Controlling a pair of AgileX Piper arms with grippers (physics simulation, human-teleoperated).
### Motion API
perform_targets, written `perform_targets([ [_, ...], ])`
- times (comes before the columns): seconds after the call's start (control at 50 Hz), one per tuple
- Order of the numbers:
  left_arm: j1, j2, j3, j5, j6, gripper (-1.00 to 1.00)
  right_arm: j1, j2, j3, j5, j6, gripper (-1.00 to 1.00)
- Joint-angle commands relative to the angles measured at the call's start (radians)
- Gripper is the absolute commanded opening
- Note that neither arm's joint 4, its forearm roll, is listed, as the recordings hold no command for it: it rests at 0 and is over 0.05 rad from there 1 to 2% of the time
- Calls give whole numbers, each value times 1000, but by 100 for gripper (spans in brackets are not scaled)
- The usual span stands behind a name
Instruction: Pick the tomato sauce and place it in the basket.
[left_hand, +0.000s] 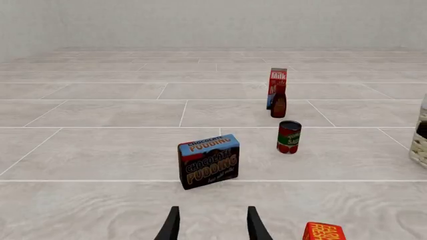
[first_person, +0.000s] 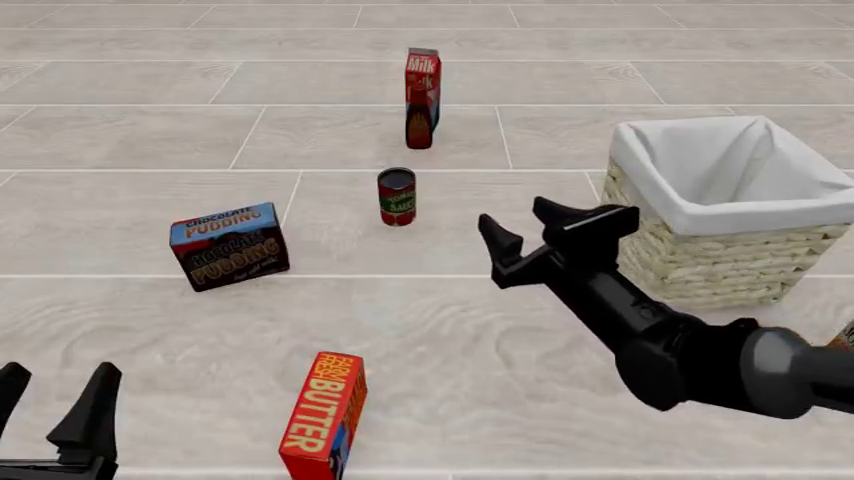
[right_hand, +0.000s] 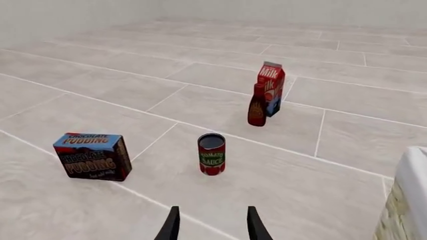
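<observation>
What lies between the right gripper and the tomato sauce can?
Nothing: in the right wrist view only bare tiled floor separates the open right gripper from the upright tomato sauce. The front view agrees, with the gripper apart from the can.

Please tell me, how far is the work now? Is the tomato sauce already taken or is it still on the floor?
Done: nothing yet. The tomato sauce stands upright on the floor, untouched, apart from the basket. In hand: the right gripper is open in the air, pointing toward the can but short of it. The left gripper is open and holds nothing. Left: reach, grasp, lift, and put the can in the basket.
</observation>
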Motion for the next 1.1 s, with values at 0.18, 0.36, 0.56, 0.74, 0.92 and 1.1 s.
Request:
perform_targets([
  [0.18,0,0,0,0,0,100,-13,173,-189,66,-10,100],
  [0.36,0,0,0,0,0,100,-5,233,-250,92,-28,100],
  [0.56,0,0,0,0,0,100,-6,279,-314,120,-42,100],
  [0.74,0,0,0,0,0,100,-13,350,-385,135,-61,100],
  [0.92,0,0,0,0,0,100,-6,383,-431,148,-61,100],
  [1.1,0,0,0,0,0,100,-9,417,-494,172,-75,100],
])
